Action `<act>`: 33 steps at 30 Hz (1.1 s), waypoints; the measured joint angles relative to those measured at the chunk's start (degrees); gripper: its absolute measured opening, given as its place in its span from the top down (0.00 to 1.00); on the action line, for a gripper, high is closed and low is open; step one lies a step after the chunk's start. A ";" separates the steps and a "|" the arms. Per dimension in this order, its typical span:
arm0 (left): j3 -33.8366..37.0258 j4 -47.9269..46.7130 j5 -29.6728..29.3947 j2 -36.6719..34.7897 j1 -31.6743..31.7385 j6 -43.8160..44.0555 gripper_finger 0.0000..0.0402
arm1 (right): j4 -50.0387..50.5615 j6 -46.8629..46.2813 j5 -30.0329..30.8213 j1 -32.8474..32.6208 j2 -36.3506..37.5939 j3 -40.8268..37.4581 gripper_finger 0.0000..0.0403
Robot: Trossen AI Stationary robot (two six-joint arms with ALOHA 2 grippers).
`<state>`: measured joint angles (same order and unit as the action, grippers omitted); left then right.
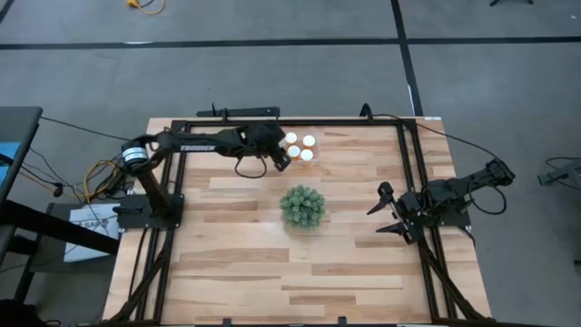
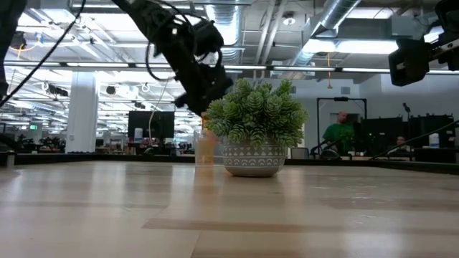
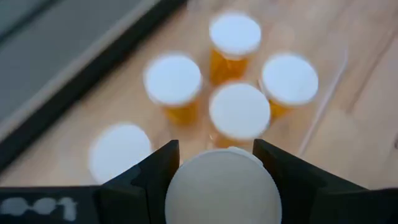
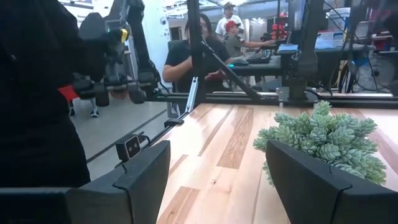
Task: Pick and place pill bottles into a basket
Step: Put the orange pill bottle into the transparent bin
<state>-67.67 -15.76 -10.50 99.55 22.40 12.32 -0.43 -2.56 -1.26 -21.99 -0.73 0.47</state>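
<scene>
My left gripper (image 1: 282, 159) is at the table's far middle, shut on a pill bottle whose round white cap (image 3: 222, 186) fills the gap between its fingers. Just beyond it, several orange pill bottles (image 3: 239, 111) with white caps stand upright in a cluster, showing as white dots (image 1: 300, 146) from above. The clear basket's edge (image 3: 323, 106) shows faintly beside them. One more cap (image 3: 119, 149) is blurred at the side. My right gripper (image 1: 390, 214) is open and empty near the table's right edge. My left gripper pinches the pill bottle at its white cap (image 3: 186, 180) between its two fingers (image 3: 158, 171), one on each side. The fingers come from above, slanting down. The bottle stays upright below the cap; whether its base is clear of the table does not show.
A green spiky plant (image 1: 302, 207) in a patterned pot (image 2: 251, 159) stands at the table's middle, nearer than the bottles. A black metal frame (image 1: 300, 121) runs round the table's far and side edges. People sit in the room beyond (image 2: 337, 132).
</scene>
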 joint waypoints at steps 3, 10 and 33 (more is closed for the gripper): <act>-0.01 -0.51 0.89 1.82 -0.01 0.39 0.53 | 0.00 0.00 -0.04 0.00 -0.09 -0.02 0.35; -0.05 1.25 -0.68 5.17 0.00 0.13 0.54 | 0.00 -0.01 -0.05 -0.01 0.00 -0.01 0.35; -0.03 3.25 -1.92 6.57 0.43 -0.72 0.43 | 0.00 -0.01 -0.11 0.01 0.00 0.00 0.35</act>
<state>-67.70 -12.52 -12.43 106.13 22.83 11.60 -0.43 -2.57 -1.37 -21.98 -0.73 0.47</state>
